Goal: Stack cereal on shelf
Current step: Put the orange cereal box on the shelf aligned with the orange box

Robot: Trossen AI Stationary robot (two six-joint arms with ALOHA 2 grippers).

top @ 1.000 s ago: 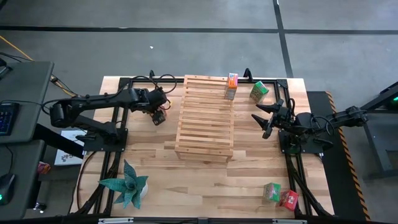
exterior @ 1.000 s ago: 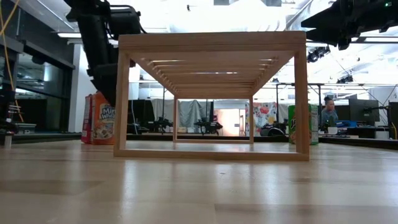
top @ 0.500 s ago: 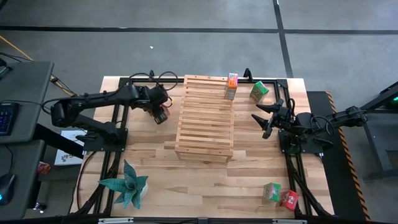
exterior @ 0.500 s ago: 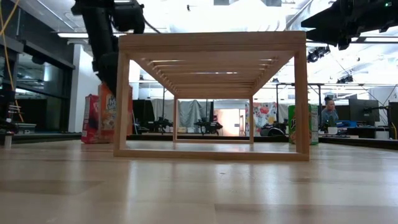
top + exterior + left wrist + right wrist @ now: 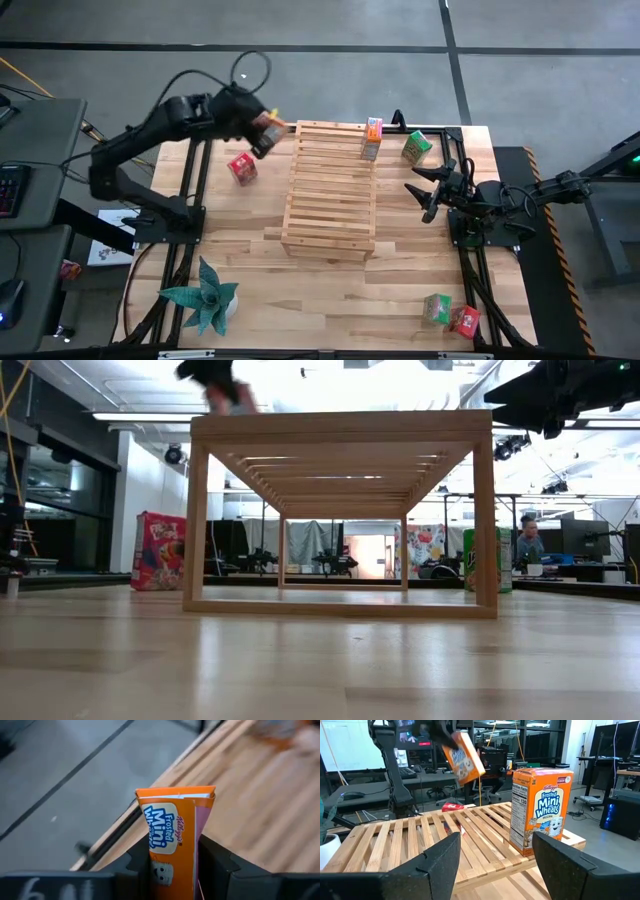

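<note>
Overhead, level and wrist views of a two-armed robot at a light wooden bench [image 5: 330, 300]. The left gripper [image 5: 264, 131] is raised above the bench near the far left corner of the large natural-wood slatted shelf [image 5: 330, 190]; its jaws are closed on a small orange cardboard cereal box [image 5: 176, 840], which is seen clamped between the two dark fingers [image 5: 216, 862] in the left wrist view and tilted in mid-air in the right wrist view. A small red cardboard cereal box [image 5: 242, 167] is left on the bench to the left of the shelf, apart from it. A second orange cereal box [image 5: 540, 807] is stood upright on the slats at the shelf's far right corner. A small green cereal box [image 5: 416, 147] is set on the bench just beyond that corner. Another green box [image 5: 436, 308] and another red box [image 5: 463, 320] are placed side by side near the bench's near right corner. The right gripper [image 5: 428, 192] is held to the right of the shelf, its jaws open and empty. A teal spiky plant [image 5: 203, 296] is placed at the near left.
</note>
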